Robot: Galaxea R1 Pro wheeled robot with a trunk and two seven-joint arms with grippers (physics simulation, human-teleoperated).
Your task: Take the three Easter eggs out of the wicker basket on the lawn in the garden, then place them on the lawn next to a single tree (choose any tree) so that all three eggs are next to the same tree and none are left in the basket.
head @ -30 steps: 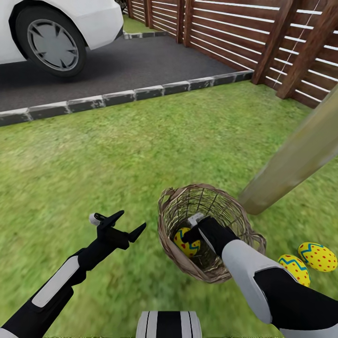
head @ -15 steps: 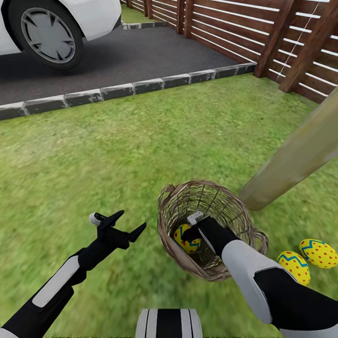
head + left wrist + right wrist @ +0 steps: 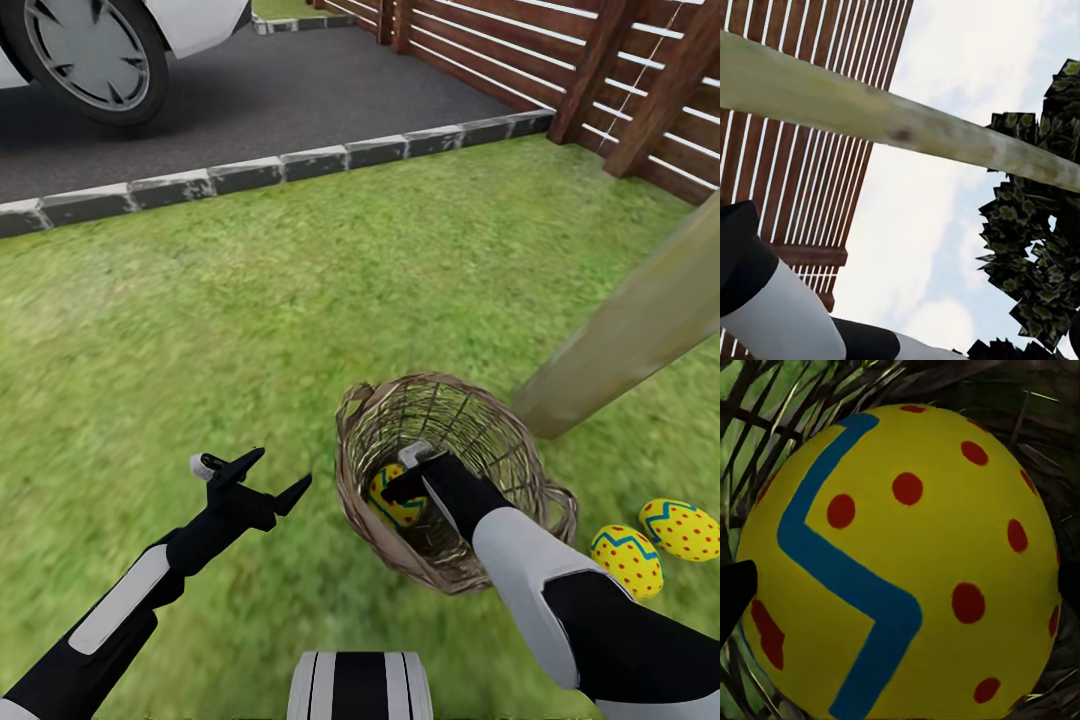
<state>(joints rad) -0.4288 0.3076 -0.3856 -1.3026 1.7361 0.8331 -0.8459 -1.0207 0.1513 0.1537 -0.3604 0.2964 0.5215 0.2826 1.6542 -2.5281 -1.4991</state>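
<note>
Down in the wicker basket [image 3: 455,470] goes my right gripper [image 3: 398,487], fingers either side of the last egg [image 3: 398,498] that lies at the bottom. Right wrist view: that egg [image 3: 900,566] sits very close, yellow with red dots and a blue zigzag, and a dark fingertip [image 3: 735,592] shows at each flank of it. Whether the jaws are pressing on the shell or just bracketing it, I cannot tell.

Basket stands upright on the lawn [image 3: 250,310], just beside the foot of the leaning tree trunk [image 3: 640,320]. Two more eggs lie on the grass to the right of the basket, near that same trunk: one [image 3: 627,560] close to the basket's rim and partly behind my right forearm, the other [image 3: 680,529] just beyond it, the two nearly touching.

Left gripper [image 3: 262,478] hangs over bare grass to the left of the basket, jaws spread wide, holding nothing. Left wrist view points upward (sky, clouds): pale trunk [image 3: 892,120] crossing the frame, dark leaves [image 3: 1035,225], slatted brown fence [image 3: 802,187].

Far edge of the lawn meets a grey stone kerb [image 3: 250,172], then dark asphalt driveway [image 3: 300,100] with a white car's wheel [image 3: 90,55]. Fence [image 3: 620,70] runs along the right side.
</note>
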